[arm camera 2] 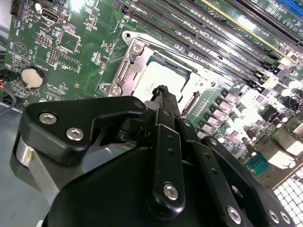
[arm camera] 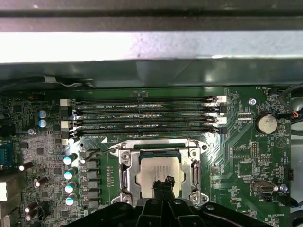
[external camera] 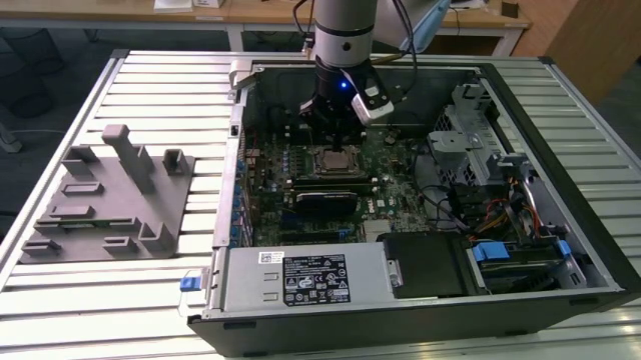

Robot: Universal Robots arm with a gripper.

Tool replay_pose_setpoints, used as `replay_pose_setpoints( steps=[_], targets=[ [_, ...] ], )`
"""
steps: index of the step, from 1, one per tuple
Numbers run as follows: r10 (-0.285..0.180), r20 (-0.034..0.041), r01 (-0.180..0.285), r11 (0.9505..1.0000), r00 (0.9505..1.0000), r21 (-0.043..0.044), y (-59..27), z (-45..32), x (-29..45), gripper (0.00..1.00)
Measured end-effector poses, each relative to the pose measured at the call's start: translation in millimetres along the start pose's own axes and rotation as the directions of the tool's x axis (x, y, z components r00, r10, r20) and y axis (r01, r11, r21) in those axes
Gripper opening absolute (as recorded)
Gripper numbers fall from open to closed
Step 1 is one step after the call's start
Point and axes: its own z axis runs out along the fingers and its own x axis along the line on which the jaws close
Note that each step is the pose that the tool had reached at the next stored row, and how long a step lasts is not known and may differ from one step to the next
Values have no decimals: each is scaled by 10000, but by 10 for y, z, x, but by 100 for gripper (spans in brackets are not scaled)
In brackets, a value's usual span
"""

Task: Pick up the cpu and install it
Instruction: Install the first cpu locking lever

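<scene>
Placement looks all but done, to my eye: the cpu [arm camera: 151, 170] lies flat inside the socket [arm camera: 125, 177] on the board [arm camera: 236, 161], square to the metal frame, and nothing is held in the air. So the pick-up and the carry are over, judging from how things lie. What is left is harder to call. The gripper [arm camera: 163, 183] hangs right over the cpu, its fingers [arm camera 2: 164, 109] brought together into one narrow tip with nothing between them; I cannot tell whether that tip touches the chip or sits just above it. Whether the chip is fully seated and whether the socket's latch is closed I cannot tell either. In the exterior view the arm [external camera: 341, 30] stands upright inside the open case [external camera: 401, 330], with the gripper over the socket, while the grey fixture [external camera: 100, 210] sits well apart on the table [external camera: 90, 300], towards the exterior view's left. By count: one cpu, one socket, one gripper, one arm, one case, one fixture. Beside the socket run four long memory slots [arm camera: 142, 113], all bare as far as I can see, and one round battery [arm camera: 266, 124] sits near their end.
</scene>
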Motion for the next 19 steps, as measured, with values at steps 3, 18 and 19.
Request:
replay_pose_setpoints(
  steps=[3,18,19],
  targets=[
    [-2,1,2,10000,10000,-3,-2,-1,55,11],
    [4,0,-4,10000,10000,-47,-24,-17,454,11],
    [5,-1,-5,10000,10000,-54,-25,-18,469,11]
  ],
)
